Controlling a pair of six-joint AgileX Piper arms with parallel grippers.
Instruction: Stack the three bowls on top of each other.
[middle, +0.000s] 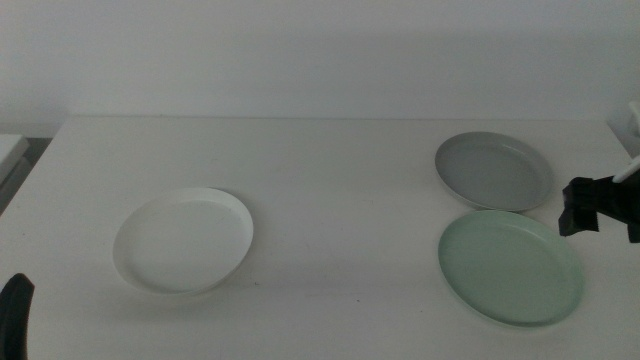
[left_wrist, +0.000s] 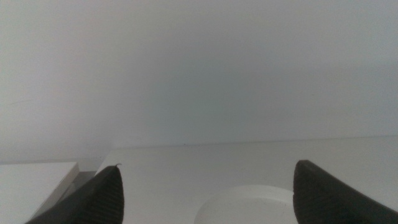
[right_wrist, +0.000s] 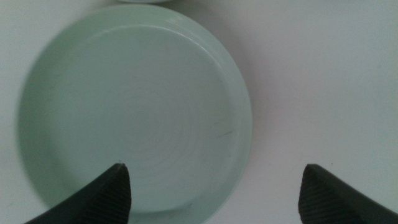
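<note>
Hovering my right gripper (right_wrist: 214, 193), fingers spread, over the pale green bowl (right_wrist: 134, 112); only the middle view shows the grey bowl (middle: 493, 170) whole

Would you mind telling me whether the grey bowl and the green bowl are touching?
Touching. In the middle view the near rim of the grey bowl meets the far rim of the green bowl.

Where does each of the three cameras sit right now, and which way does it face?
Middle view: high, looking forward and down over the table; white bowl, grey bowl, green bowl; right gripper at the right edge, left gripper bottom left.
Left wrist view: low, facing across the table toward the wall; open left gripper, white bowl's rim.
Right wrist view: looking straight down on the green bowl; open right gripper.
Shared: each wrist view's bowl appears in the middle view.
</note>
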